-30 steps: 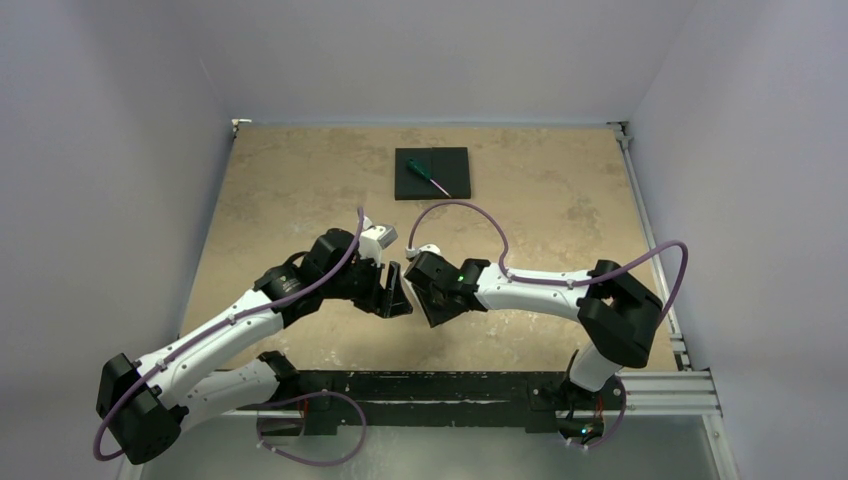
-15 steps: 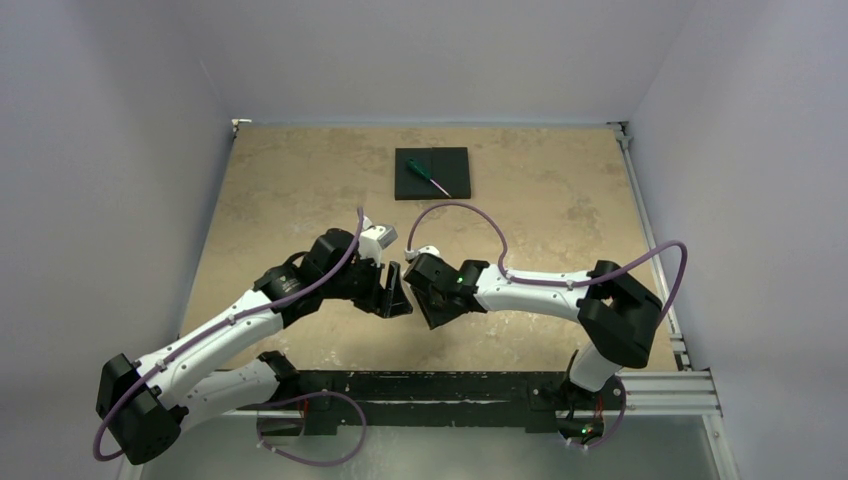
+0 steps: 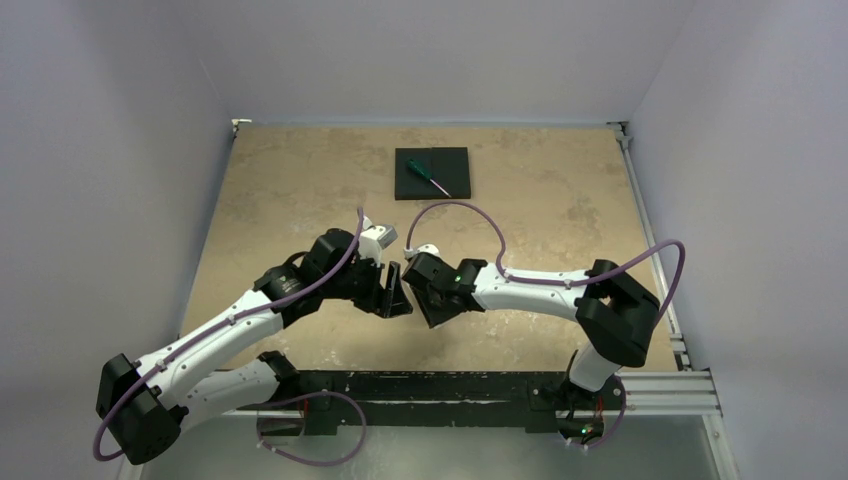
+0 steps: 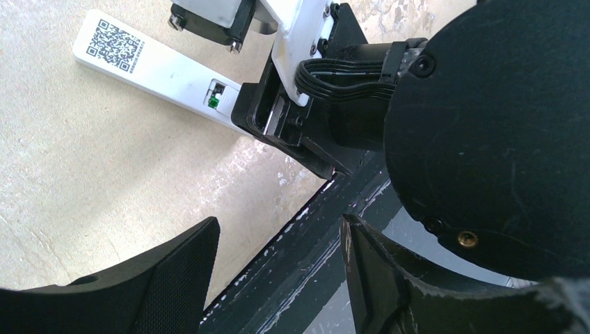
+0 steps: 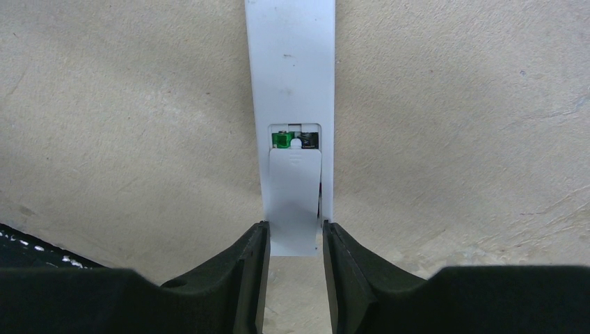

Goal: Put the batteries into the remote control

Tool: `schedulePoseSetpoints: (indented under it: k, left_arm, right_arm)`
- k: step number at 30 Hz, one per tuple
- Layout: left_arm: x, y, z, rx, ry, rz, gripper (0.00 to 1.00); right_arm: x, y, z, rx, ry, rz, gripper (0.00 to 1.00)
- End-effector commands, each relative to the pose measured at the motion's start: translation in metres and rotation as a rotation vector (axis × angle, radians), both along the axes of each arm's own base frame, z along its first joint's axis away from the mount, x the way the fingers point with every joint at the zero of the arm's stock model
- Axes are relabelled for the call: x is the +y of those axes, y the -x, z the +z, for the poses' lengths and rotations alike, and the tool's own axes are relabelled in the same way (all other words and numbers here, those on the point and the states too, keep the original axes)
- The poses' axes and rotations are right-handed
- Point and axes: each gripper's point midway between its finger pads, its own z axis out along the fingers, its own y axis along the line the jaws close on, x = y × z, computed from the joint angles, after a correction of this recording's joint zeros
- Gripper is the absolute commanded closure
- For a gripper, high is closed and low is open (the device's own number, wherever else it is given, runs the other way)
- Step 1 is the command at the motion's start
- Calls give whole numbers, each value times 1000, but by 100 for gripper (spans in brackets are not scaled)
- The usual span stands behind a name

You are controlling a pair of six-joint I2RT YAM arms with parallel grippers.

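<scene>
The white remote control [image 5: 291, 62] lies face down on the tan table, its QR label [image 4: 115, 40] showing in the left wrist view. A flat white cover [image 5: 295, 202] sits partly slid over the battery compartment. In the slot left uncovered, a green bit [image 5: 280, 140] and a dark bit show; the batteries are otherwise hidden. My right gripper [image 5: 296, 243] is open, its fingers closely flanking the cover's protruding end, with a thin gap on the right side. My left gripper [image 4: 278, 268] hangs open and empty over the table's near edge, beside the right one [image 3: 428, 303].
A black square pad [image 3: 452, 160] with a green-handled screwdriver [image 3: 428, 176] on it lies at the back middle. The black mounting rail [image 3: 450, 385] runs along the near edge. Grey walls close in the left, back and right sides.
The right gripper's jaws have widened slightly around the cover's end. Both arms have stayed nearly where they were.
</scene>
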Motion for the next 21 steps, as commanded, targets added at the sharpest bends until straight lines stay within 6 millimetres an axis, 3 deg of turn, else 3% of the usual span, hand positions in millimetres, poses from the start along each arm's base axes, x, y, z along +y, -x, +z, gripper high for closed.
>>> schedulePoseSetpoints:
  k: [1,21]
  left_arm:
    - [-3,-1,6,-40,21,-19,36]
    - [-4,-1,6,-36,21,-22,36]
  right_arm:
    - [12,-11,20,-59,-40,-14,60]
    - [11,-9,8,-51,9,-9,61]
